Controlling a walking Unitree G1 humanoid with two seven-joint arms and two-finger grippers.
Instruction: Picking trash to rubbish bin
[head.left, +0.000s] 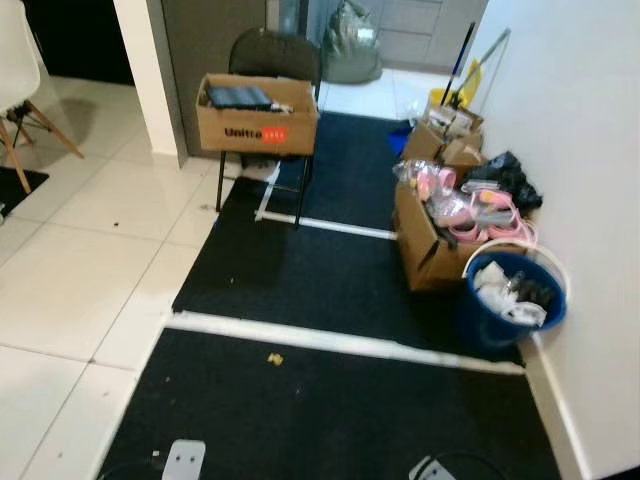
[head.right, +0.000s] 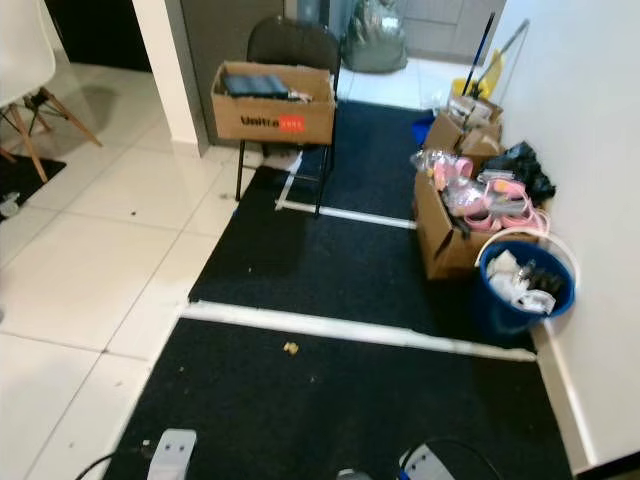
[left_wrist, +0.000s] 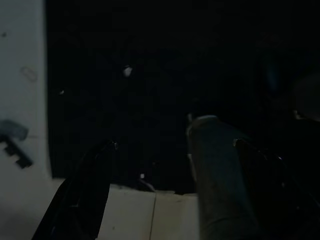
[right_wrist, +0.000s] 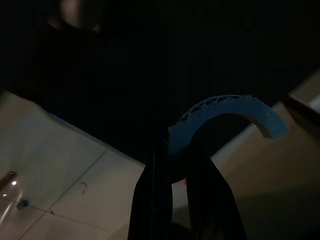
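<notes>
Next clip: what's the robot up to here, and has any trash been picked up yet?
The robot stands on a black carpet facing a blue round rubbish bin by the white wall, already holding scraps. A small yellowish crumb of trash lies on the carpet ahead. In the right wrist view, the right tool is closed on a curved blue plastic piece. The left tool hangs open above the carpet, holding nothing.
</notes>
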